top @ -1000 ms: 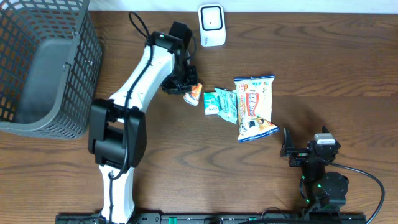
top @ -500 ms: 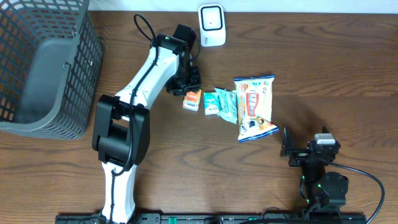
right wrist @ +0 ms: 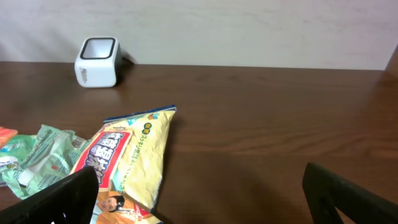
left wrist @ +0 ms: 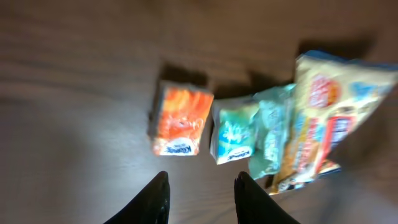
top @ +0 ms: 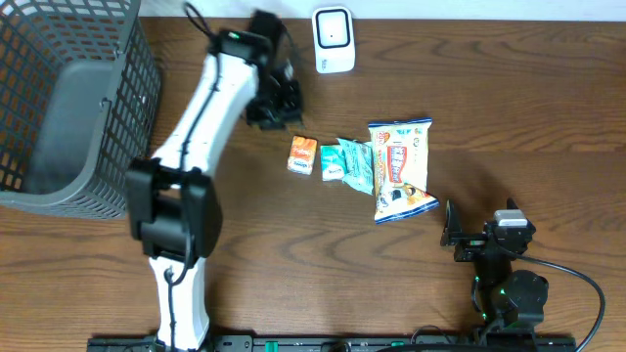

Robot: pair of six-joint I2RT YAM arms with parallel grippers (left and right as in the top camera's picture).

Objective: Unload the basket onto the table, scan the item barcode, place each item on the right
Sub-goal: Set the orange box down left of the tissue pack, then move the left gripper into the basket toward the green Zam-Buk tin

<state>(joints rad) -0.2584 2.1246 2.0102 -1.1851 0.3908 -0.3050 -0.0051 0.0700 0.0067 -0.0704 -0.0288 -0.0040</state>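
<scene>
Your left wrist view is blurred: no barcode is legible, and the yellow snack bag [left wrist: 323, 118] is cut off. Three packets lie in a row, the orange packet [top: 302, 154] at the teal packet's [top: 347, 161] 9 o'clock. One scanner [top: 333, 39] sits at the orange packet's 1 o'clock. The left gripper [left wrist: 199, 198] is slightly parted and empty; the right gripper [right wrist: 205, 199] gapes wide and empty.

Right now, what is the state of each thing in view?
Left claw: open, empty.
Right claw: open, empty.
Orange packet: lying flat, not held.
Green packet: flat, against the snack bag.
Snack bag: flat, face up.
Scanner: upright, nothing before it.
Basket: upright, looks empty.
</scene>
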